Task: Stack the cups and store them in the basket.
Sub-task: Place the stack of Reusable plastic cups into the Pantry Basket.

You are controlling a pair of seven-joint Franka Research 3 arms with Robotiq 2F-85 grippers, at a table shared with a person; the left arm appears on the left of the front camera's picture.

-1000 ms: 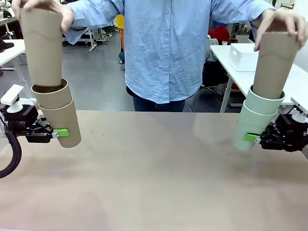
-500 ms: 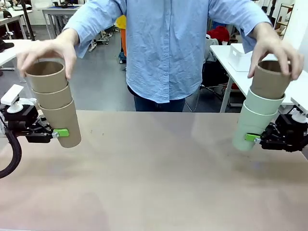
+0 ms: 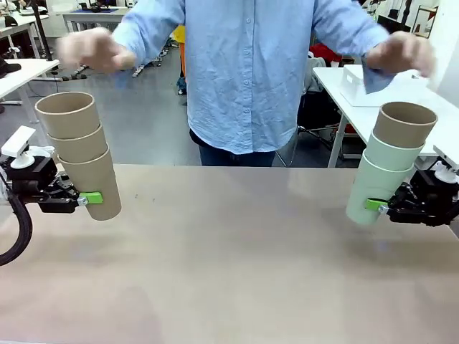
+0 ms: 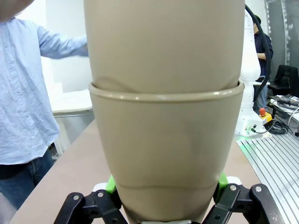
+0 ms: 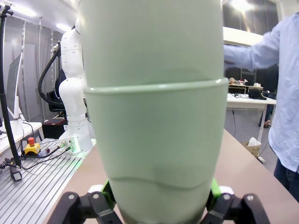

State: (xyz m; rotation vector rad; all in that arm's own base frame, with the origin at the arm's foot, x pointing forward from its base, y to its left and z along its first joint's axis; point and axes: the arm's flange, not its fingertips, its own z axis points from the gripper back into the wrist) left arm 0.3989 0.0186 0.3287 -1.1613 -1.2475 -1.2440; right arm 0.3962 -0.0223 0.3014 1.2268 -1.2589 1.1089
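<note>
Gripping the lowest cup of a tan stack (image 3: 80, 154) near its base, the left gripper (image 3: 91, 198) reaches in sideways over the table's (image 3: 229, 258) left edge, its green pads (image 4: 110, 183) pressed against either side of the cup wall. This stack is three tan-brown cups nested one inside the next, mouths up, leaning with its top out past the table's left edge. Over the table's right edge the right gripper (image 3: 373, 206) is clamped the same way on the bottom cup of a second stack (image 3: 391, 161). That stack is two pale mint green cups nested together, with one tan-brown cup (image 3: 403, 123) seated in the upper one, and it leans with its top out toward the table's right side. Both stacks are held toward the table's far edge, well apart, with the table's middle between them. Neither bottom cup touches the tabletop. Behind the table's far edge stands a person (image 3: 247, 72) in a light blue shirt, arms spread. One hand (image 3: 97, 49) is up above the tan stack and the other hand (image 3: 401, 54) is above the second stack, both clear of the cups and too blurred to tell whether the fingers are open or curled
</note>
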